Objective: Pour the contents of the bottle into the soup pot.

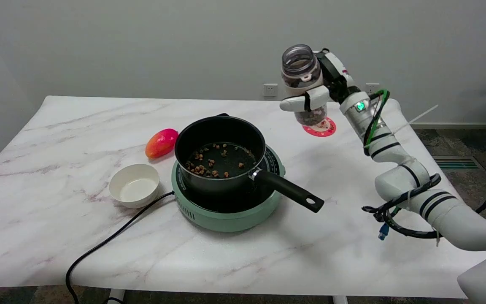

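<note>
White black-banded arm (399,169), green light, black cables.

The soup pot (220,154) sits on a mint-green hotplate (228,211) on the marble table (57,211), its black handle (289,192) pointing to the pot's lower right – small brown pieces lie scattered on its dark floor. Left of the pot, a white bowl (134,185) rests on the table, and just above the bowl lies a red-orange mango (161,142). A black cord (112,240) runs from the hotplate off the table's near edge. Up and right of the pot, the right hand (317,90) holds the bottle (302,84) in the air – mouth up, brown pieces inside – above a pink coaster (321,126)
</note>
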{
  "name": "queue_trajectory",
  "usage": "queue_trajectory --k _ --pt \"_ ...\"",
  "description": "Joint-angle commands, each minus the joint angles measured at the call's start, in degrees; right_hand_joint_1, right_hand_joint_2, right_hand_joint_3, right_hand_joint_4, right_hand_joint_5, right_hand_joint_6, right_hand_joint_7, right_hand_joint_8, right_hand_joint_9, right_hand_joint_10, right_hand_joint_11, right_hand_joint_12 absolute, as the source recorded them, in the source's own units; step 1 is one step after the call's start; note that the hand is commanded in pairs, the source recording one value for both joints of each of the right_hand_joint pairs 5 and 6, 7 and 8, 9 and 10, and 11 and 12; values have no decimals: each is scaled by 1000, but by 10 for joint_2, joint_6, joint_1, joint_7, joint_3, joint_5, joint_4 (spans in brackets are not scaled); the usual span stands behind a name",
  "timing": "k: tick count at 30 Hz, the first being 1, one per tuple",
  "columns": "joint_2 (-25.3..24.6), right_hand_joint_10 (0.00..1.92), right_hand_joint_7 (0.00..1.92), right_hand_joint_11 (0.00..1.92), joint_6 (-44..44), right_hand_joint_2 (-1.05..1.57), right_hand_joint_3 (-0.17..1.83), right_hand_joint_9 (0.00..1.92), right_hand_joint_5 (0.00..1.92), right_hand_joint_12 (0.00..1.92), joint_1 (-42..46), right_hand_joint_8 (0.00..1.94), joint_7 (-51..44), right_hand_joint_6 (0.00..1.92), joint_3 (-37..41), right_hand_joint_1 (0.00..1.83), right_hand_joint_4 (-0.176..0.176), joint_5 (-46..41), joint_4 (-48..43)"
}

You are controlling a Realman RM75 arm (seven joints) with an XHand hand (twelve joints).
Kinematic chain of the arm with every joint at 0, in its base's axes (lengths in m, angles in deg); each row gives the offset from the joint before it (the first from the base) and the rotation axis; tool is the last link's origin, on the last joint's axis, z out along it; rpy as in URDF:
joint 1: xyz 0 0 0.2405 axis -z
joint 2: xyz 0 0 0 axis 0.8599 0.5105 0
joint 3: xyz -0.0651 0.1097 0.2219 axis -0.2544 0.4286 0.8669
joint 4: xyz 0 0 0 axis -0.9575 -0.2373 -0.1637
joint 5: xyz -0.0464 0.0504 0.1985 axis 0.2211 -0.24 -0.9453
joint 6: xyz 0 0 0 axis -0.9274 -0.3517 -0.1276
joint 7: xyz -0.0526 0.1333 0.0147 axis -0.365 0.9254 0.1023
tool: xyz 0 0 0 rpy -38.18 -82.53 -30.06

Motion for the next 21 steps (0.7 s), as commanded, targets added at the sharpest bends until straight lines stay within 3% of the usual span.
queue_trajectory --k 1,11,21 --pt "6 1389 1847 1278 121 1300 415 1389 1920 1278 -47 1847 -99 1920 20 1470 0 206 -169" --pt "7 1378 1841 1268 127 1268 441 1378 1915 1268 -22 1841 -212 1915 18 1484 0 281 -264" --pt "10 1389 1859 1284 119 1303 429 1389 1920 1284 14 1859 -263 1920 19 1466 0 400 -316"
